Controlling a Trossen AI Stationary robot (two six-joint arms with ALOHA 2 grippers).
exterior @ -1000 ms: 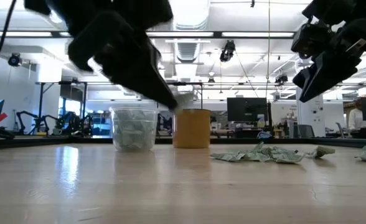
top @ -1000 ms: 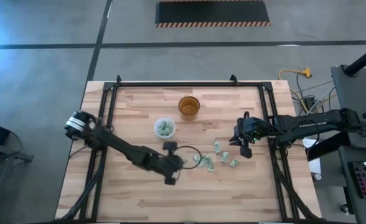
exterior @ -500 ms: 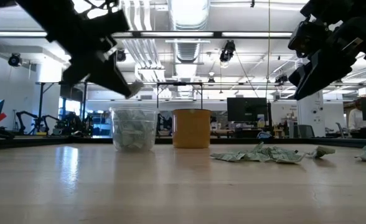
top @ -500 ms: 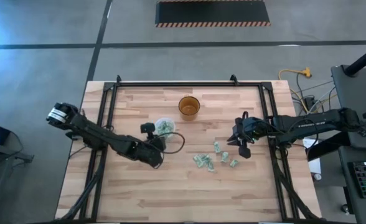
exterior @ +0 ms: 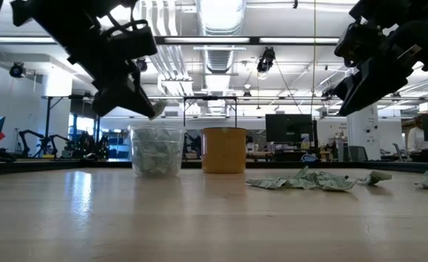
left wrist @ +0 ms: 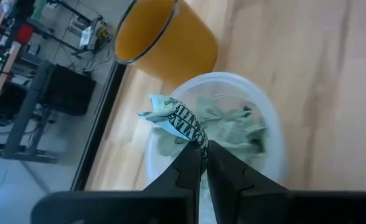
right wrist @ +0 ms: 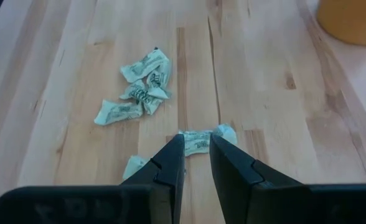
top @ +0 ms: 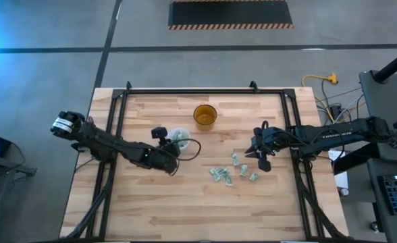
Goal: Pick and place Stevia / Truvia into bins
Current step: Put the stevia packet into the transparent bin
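Observation:
My left gripper (left wrist: pixel 201 151) is shut on one pale green and white Stevia sachet (left wrist: pixel 172 114) just above the translucent whitish cup (top: pixel 180 137), which has several sachets in it. In the low view the left gripper (exterior: pixel 154 109) hangs over that cup's rim (exterior: pixel 156 129). The amber cup (top: pixel 204 115) stands just beyond it. Loose sachets (top: pixel 219 174) lie flat on the table's middle. My right gripper (right wrist: pixel 197 146) hovers open above them at the right, nothing between its fingers. My left gripper pinches the sachet by one end (left wrist: pixel 194 135) between its two fingertips. The fingers slant down from the table's left side. The crumpled sachet sticks out beyond the fingertips, lifted clear over the translucent cup's mouth.
Several more sachets (right wrist: pixel 142 84) lie scattered on the wood in front of my right gripper, one (right wrist: pixel 198 140) straight ahead of its fingers. Black frame rails (top: pixel 121 101) run along the table's left, far and right edges.
My left gripper has carried the sachet from the near middle of the table toward the far left, up to the translucent cup, turning as it went. The sachet stays pinched and clear of the table.

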